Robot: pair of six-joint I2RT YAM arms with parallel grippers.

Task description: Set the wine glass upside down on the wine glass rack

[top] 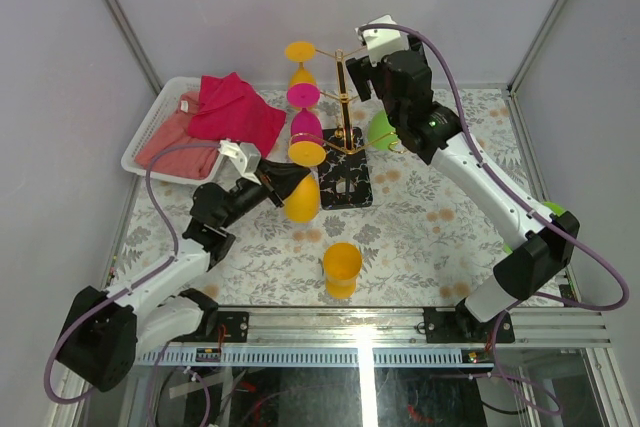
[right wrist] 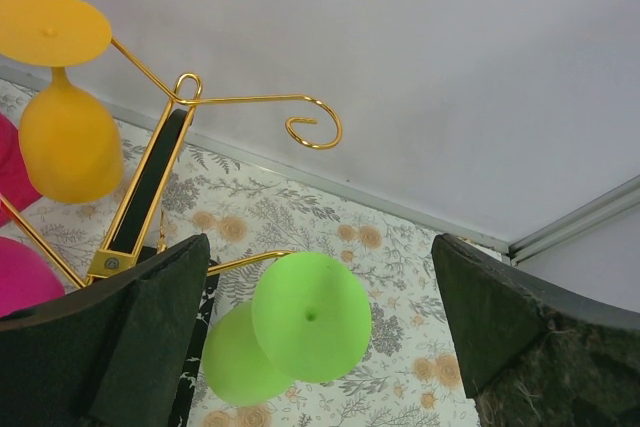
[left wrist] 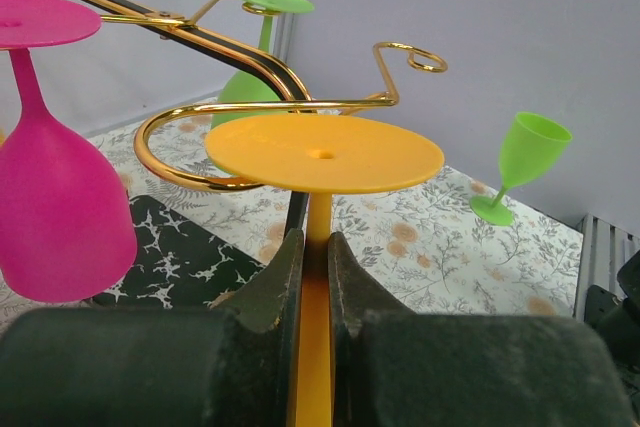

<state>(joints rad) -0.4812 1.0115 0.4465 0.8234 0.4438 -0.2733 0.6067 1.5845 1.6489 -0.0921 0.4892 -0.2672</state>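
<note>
My left gripper [left wrist: 315, 239] is shut on the stem of an orange wine glass [left wrist: 325, 152], held upside down with its foot up. The foot sits level with a looped arm [left wrist: 160, 162] of the gold wine glass rack [top: 345, 97]; whether it rests on the arm I cannot tell. In the top view the left gripper [top: 283, 180] and the orange wine glass [top: 303, 197] are just left of the rack's black base [top: 347, 187]. My right gripper [right wrist: 320, 247] stands open above a green glass [right wrist: 310, 312] hanging on the rack.
An orange glass [top: 300, 52] and a pink glass [top: 303, 95] hang on the rack. Another orange glass [top: 341, 267] stands upright near the front. A green glass [left wrist: 525, 157] stands at the right. A white basket [top: 140, 137] with red cloths sits at the back left.
</note>
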